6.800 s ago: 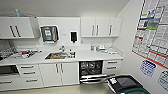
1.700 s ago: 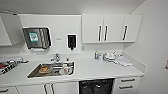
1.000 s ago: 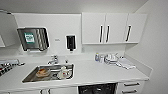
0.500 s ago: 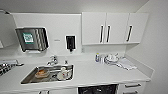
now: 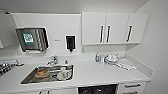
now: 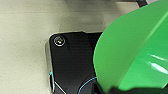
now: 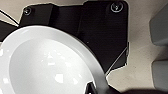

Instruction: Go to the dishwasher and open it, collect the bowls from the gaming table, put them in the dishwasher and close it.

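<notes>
The left claw [image 6: 105, 88] pinches a green bowl [image 6: 135, 50] by its rim; the right claw [image 7: 97, 90] pinches a white bowl [image 7: 45, 70] likewise; the dishwasher [image 5: 97, 89] gapes dark below the counter [image 5: 100, 73], ahead and low of both.

A white countertop [image 5: 100, 75] runs along the wall, with a steel sink [image 5: 48, 74] sunk into it holding dishes. On the counter's far side, near the corner, stand a small bottle [image 5: 97, 58] and a cluster of white dishes [image 5: 112, 58], with a folded cloth [image 5: 126, 63] just beside them. No claw is close to any of it.
</notes>
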Tool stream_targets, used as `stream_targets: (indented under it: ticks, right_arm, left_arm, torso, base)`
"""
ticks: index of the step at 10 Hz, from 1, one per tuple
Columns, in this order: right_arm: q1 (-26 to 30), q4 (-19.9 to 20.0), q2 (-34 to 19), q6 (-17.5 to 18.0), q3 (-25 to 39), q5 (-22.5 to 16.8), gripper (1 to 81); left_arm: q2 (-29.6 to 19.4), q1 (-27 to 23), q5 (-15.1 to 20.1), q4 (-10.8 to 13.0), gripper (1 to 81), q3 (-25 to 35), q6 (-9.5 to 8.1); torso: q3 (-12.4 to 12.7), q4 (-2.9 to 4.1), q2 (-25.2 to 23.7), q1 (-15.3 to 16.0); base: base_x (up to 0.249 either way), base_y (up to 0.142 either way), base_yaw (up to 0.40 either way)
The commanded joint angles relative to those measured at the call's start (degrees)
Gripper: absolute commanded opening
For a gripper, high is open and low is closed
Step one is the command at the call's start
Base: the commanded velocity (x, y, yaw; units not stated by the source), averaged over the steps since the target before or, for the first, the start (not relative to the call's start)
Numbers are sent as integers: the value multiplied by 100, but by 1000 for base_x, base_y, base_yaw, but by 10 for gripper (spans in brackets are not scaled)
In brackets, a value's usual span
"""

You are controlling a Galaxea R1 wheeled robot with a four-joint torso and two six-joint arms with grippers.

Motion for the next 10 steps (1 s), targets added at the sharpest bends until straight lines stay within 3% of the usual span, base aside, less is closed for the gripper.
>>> stream_targets:
  ticks: [1,2,3,4,6,8,9,10]
  right_arm:
    - [197,17,-48,10,122,-255,10]
    - [206,17,-40,10,140,-255,10]
    - [205,8,-48,10,131,-255,10]
    - [214,8,-48,10,131,-255,10]
    - [232,-18,-40,1,131,-255,10]
    - [241,-18,-40,1,139,-255,10]
    - [241,-35,-40,1,139,-255,10]
    - [249,-18,-40,1,131,-255,10]
  left_arm:
    - [-193,-276,-271,30,10,27,-26]
    - [-324,-276,-474,38,10,219,-51]
    - [-552,-276,-484,65,10,588,-52]
    - [-816,-285,-484,74,10,1020,-52]
    - [-1325,-390,-432,74,10,1949,-61]
    - [-1660,-592,-213,74,10,2811,-61]
    - [-1897,-724,122,82,10,3383,-61]
    - [-2265,-803,289,74,10,4033,-17]
  torso:
    - [0,0,0,0]
    - [0,0,0,-2]
    - [-351,-2,0,0]
    - [-549,-2,0,-2]
    - [-745,-2,-2,-5]
    - [-1136,-2,0,-5]
    - [-795,0,0,-5]
    - [-968,-2,2,-2]
  base:
    - [0,0,0]
    - [0,0,0]
    - [0,0,0]
    - [0,0,0]
    - [0,0,0]
    - [0,0,0]
    - [0,0,0]
    - [0,0,0]
